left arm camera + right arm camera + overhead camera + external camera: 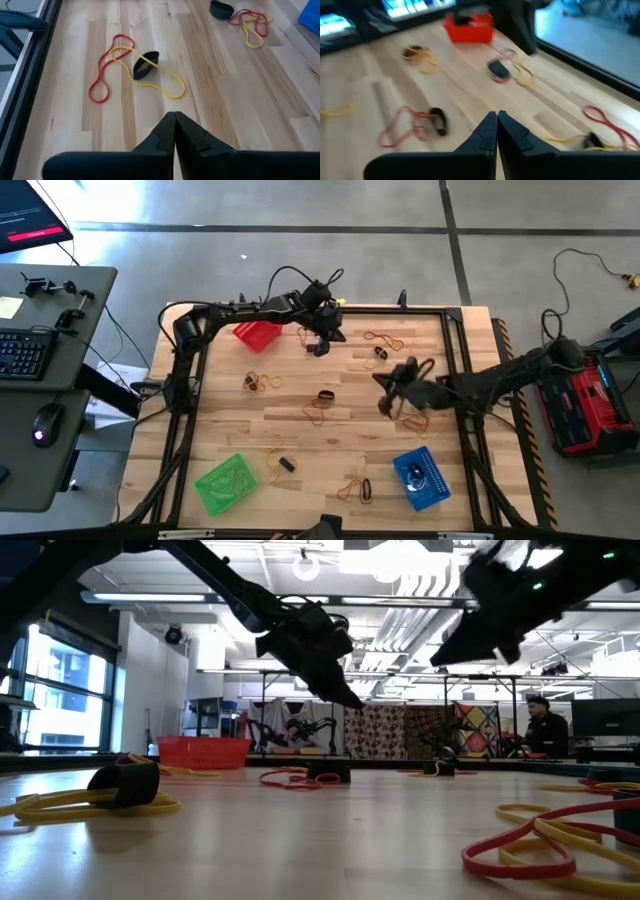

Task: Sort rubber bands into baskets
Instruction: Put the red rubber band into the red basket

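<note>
Rubber bands [320, 408], thin yellow and red loops with thicker black ones, lie scattered in small clusters across the wooden table [220, 430]. The left gripper [318, 346] hangs clenched and empty beside the red basket [257, 334]; the right gripper [385, 406] hovers clenched and empty over mid-table. The green basket [226, 484] looks empty; the blue basket [420, 477] holds something dark.

Overhead, level and wrist cameras share the table [330, 430] (close wrists).
</note>
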{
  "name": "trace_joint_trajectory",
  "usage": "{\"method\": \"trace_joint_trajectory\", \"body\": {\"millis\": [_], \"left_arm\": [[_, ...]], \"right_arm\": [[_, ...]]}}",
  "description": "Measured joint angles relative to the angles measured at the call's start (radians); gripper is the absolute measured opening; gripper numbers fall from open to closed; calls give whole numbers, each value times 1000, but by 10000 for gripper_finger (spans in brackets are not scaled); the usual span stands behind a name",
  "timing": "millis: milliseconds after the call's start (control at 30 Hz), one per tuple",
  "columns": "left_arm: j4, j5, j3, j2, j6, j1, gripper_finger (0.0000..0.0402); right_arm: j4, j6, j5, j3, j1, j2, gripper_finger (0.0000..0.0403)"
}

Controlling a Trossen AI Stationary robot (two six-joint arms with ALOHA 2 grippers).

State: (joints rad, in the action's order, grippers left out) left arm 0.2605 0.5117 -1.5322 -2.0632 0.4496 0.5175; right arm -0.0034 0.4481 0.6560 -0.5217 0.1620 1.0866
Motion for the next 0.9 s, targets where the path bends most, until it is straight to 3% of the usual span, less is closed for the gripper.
{"method": "trace_joint_trajectory", "body": {"millis": [233,433,700,900], "left_arm": [[2,0,0,0,-3,23,0],[-40,-1,0,0,-20,51,0],[-146,35,50,0,-47,73,0],[-176,38,80,1,-27,77,0]], "right_arm": [[-185,-80,-265,-102,-338,0,0],[-202,-204,-440,-139,-543,6,0],[-151,-296,-568,-140,-674,151,4],[-94,-355,-586,-140,-741,259,61]]}}
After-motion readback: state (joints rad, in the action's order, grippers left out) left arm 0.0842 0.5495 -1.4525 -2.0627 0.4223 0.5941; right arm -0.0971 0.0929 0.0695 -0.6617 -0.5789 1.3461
